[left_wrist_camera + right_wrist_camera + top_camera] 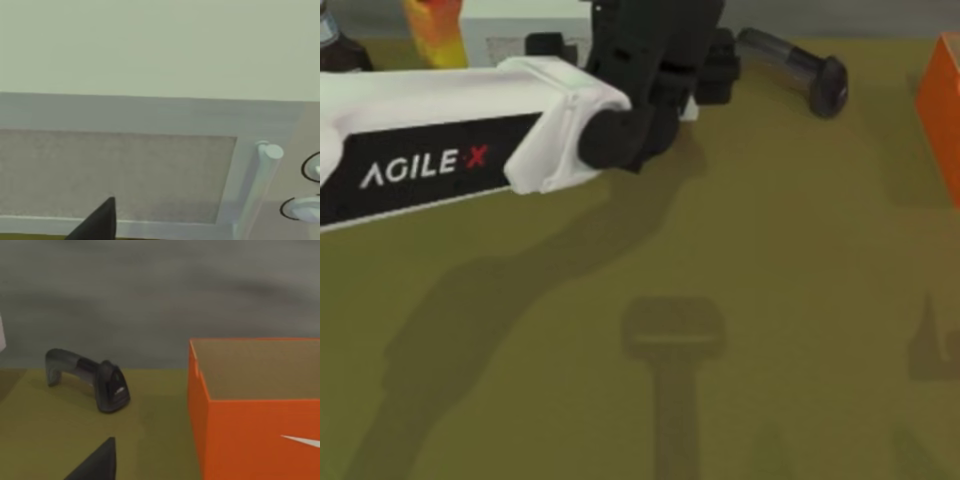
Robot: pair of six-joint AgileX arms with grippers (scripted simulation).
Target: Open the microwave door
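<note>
The white microwave (pixel 510 25) stands at the table's far edge, mostly hidden behind my left arm (pixel 440 140). My left gripper (pixel 655 45) hovers right in front of it. In the left wrist view, the microwave door (pixel 120 170) fills the picture with its grey mesh window. Its white bar handle (pixel 262 185) runs along the door's edge, with two round knobs (pixel 306 207) beyond it. One dark finger (pixel 102 222) shows in front of the window, apart from the handle and holding nothing. My right arm is parked outside the top view; one finger (pixel 102 462) shows over bare table.
A dark handheld scanner (pixel 800 65) lies right of the microwave. An orange box (pixel 942 110) stands at the right edge. An orange-yellow object (pixel 432 30) and a dark bottle (pixel 335 45) are at the far left. The olive tabletop (pixel 720 300) stretches toward the near edge.
</note>
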